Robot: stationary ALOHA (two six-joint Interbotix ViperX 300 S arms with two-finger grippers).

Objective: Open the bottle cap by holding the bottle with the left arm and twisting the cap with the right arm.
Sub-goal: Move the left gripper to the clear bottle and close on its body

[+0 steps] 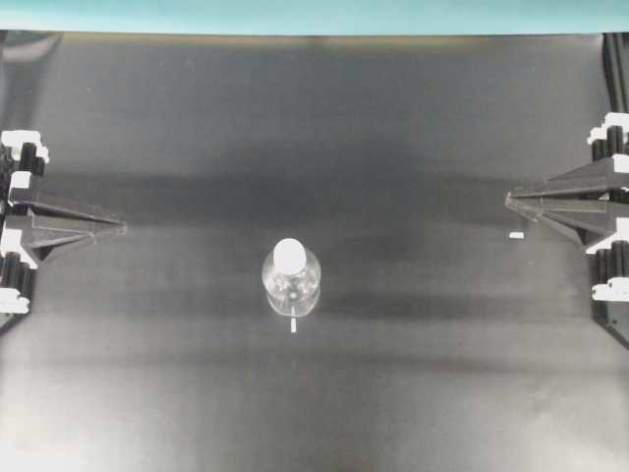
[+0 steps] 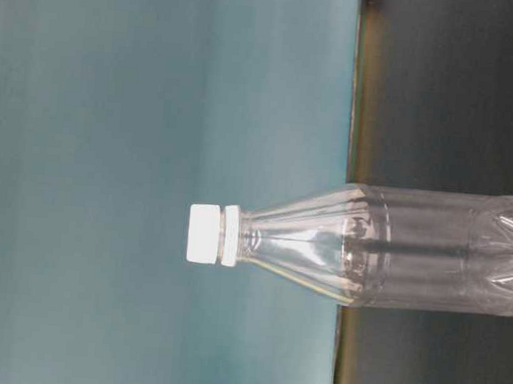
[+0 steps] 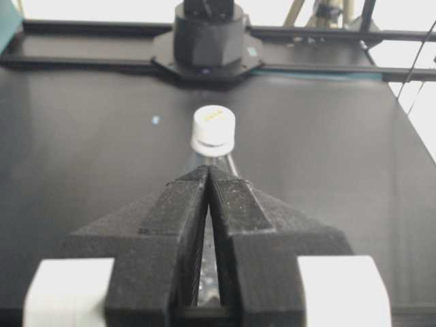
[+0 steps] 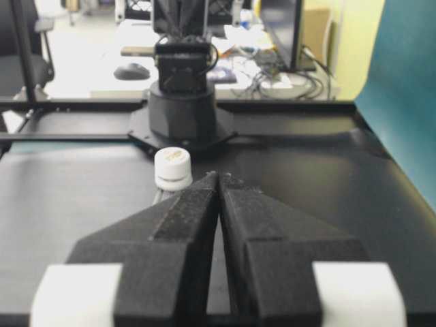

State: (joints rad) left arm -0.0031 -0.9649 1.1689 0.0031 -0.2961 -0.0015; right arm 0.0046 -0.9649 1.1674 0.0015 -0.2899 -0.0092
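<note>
A clear plastic bottle stands upright in the middle of the black table, its white bottle cap on top. The table-level view, turned sideways, shows the bottle and cap alone. My left gripper rests at the left edge, shut and empty, far from the bottle. At the right edge my right gripper is shut and empty too. In the left wrist view the cap rises just beyond the closed gripper. In the right wrist view the cap sits left of the closed gripper.
A white tape mark lies in front of the bottle and another tape mark near the right gripper. The opposite arm's base stands at the far table edge in each wrist view. A teal backdrop borders the far side.
</note>
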